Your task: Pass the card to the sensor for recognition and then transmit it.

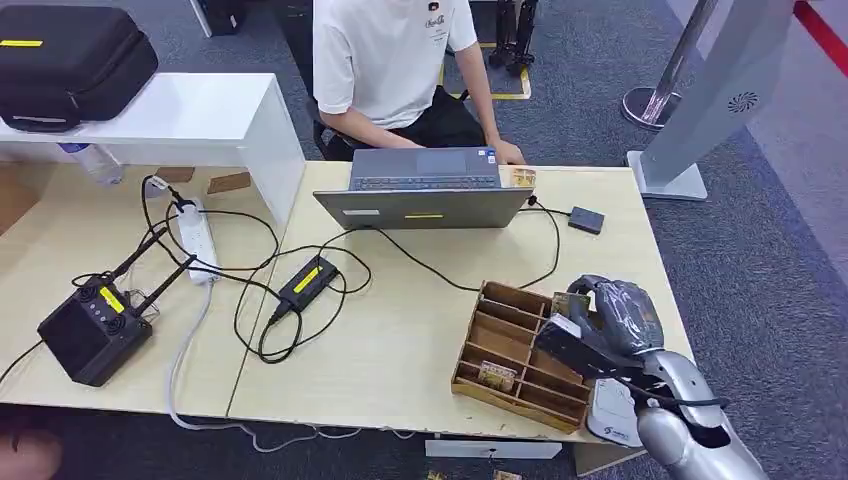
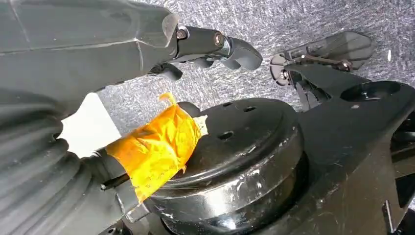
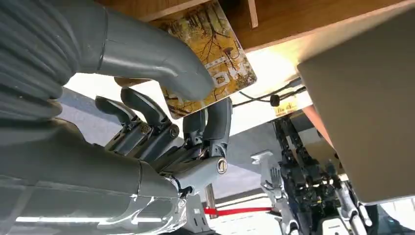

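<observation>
Already the right hand (image 1: 600, 315) pinches the card (image 3: 210, 54) between thumb and fingers, just above the far right corner of the wooden slotted box (image 1: 520, 355) on the table (image 1: 400, 340). From there the small dark sensor (image 1: 586, 220) lies ahead of the hand, toward the laptop (image 1: 425, 190), well apart across bare tabletop. The card's long axis runs outward from the fingers, so its free end would likely lead on the way over. The left hand (image 2: 210, 46) hangs low over carpet, fingers loosely apart, holding nothing, far from the sensor.
</observation>
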